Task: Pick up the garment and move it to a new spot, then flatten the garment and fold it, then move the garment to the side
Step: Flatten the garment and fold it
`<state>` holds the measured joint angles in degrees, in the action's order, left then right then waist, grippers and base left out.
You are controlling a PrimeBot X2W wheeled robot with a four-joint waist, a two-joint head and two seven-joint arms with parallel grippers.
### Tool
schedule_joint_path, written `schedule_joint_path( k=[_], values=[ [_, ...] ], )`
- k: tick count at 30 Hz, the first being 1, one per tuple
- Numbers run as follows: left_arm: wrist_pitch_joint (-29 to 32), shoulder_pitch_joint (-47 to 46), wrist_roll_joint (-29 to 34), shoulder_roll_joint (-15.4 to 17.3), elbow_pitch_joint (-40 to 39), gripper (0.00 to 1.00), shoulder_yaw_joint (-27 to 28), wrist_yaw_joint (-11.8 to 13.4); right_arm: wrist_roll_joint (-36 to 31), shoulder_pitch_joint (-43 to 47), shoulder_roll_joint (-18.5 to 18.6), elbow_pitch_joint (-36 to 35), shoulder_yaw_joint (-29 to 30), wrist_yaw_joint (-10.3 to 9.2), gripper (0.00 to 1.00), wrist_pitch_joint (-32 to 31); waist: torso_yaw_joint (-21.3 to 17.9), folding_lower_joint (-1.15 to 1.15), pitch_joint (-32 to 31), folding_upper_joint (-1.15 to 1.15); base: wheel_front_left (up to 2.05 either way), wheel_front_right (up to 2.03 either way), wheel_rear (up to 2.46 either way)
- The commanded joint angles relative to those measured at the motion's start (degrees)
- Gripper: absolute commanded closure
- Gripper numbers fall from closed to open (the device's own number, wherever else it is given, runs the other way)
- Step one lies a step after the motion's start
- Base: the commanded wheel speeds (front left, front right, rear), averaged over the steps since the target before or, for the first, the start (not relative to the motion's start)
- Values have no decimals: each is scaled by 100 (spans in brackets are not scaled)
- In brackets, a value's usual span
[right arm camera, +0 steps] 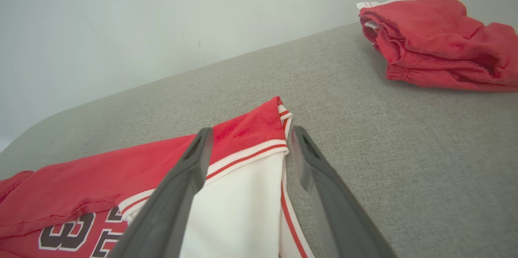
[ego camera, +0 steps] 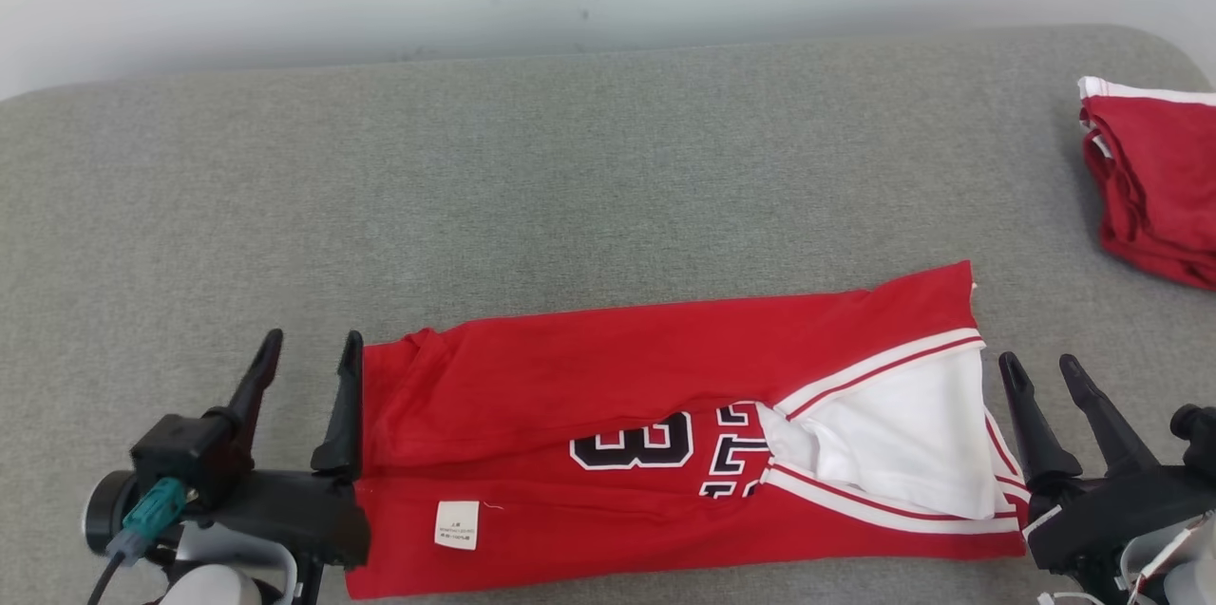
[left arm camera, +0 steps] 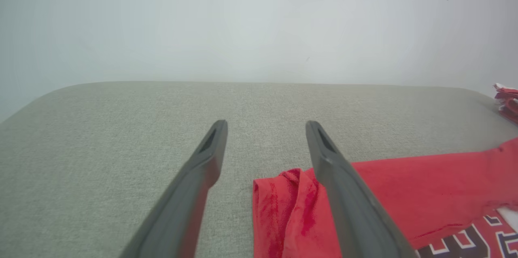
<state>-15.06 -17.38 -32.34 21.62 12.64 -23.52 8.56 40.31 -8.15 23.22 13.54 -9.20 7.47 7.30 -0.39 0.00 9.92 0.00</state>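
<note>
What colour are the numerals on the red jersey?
Black numerals outlined in white; head view shows them best.

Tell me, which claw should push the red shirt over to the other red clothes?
Probably the right claw: it sits open at the end of the shirt nearest the folded red pile.

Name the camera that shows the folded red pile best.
The right wrist view: the folded red pile sits large and nearly whole, its layers plain. The head view cuts it at the right edge; the left wrist view catches a corner far off.
</note>
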Motion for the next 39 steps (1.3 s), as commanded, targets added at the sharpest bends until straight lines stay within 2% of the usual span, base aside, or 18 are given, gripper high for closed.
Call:
schedule_joint_path(
  k=[1,4,12,18,23,24,26,30,39],
  values=[
    [-9,160,215,-77,-138,0,191,26,-52,-47,12,67,43,1,0,-83,46,0,-20,0,0,0,0],
    [-10,406,674,-245,-400,0,569,27,-134,-148,12,314,104,0,0,-296,124,0,-28,0,0,0,0],
    [-7,1045,1492,-852,-871,0,1511,-162,-313,-443,-60,1139,51,1,0,-656,292,0,-12,0,0,0,0],
    [-7,1342,1877,-1269,-896,0,1976,-411,-383,-726,-69,1773,-240,1,0,-809,398,0,27,0,0,0,0],
    [-7,1406,2157,-1483,-829,0,2192,-664,-326,-857,-91,2255,-483,1,0,-971,479,0,18,0,0,0,0],
    [-7,1403,2193,-1513,-811,0,2234,-703,-302,-870,-89,2350,-527,1,25,-1031,488,0,14,0,0,0,0],
    [-7,1393,2319,-1553,-797,0,2293,-758,-227,-900,-93,2484,-584,1,100,-1095,497,0,3,0,0,0,0],
    [-7,1421,2451,-1621,-797,0,2395,-842,-29,-927,-72,2731,-578,-9,100,-1170,484,0,-38,0,0,0,0],
    [-7,1488,2601,-1750,-717,0,2621,-1046,322,-1090,431,3120,-422,-13,100,-824,424,0,-210,0,0,0,0]
  ],
)
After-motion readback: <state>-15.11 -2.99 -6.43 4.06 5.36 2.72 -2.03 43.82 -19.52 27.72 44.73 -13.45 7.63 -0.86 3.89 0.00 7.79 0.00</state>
